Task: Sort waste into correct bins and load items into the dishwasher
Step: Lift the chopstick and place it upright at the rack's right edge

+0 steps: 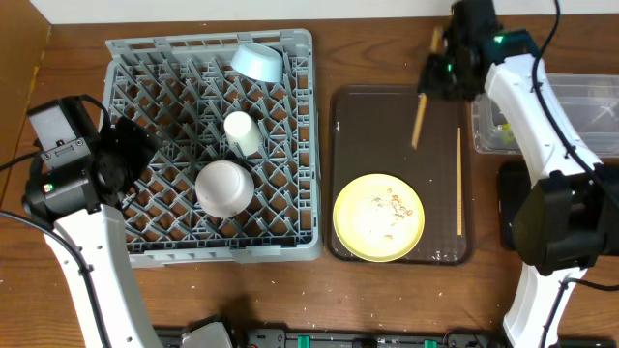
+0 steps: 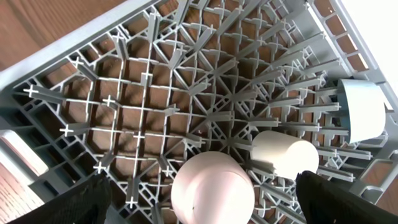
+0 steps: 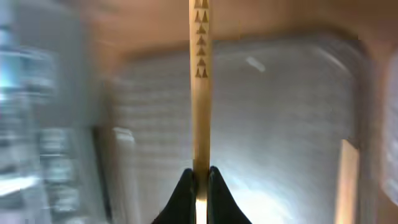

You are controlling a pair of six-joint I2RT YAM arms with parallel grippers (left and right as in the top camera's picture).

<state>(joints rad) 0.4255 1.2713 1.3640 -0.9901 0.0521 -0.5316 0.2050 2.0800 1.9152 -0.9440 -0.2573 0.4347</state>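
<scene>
Loading chopsticks looks to us like the step in hand: our right gripper [image 3: 199,186] is clenched on one wooden chopstick [image 1: 420,116], holding it over the far end of the dark brown serving tray [image 1: 377,126]. The next move, we judge, calls for carrying it left to the large grey plastic dish rack [image 1: 126,46] and resting it where it cannot slip through the lattice. A second wooden chopstick [image 1: 458,184] lies along the tray's right side, and the pale yellow plate [image 1: 353,227], crumbs on it, sits at the near end. Already racked are the light blue bowl [image 1: 258,61], small cream cup [image 1: 242,133] and pinkish-white bowl [image 1: 224,187]; our left gripper [image 1: 124,159] hovers released over the rack's left part, possibly crowding the drop
</scene>
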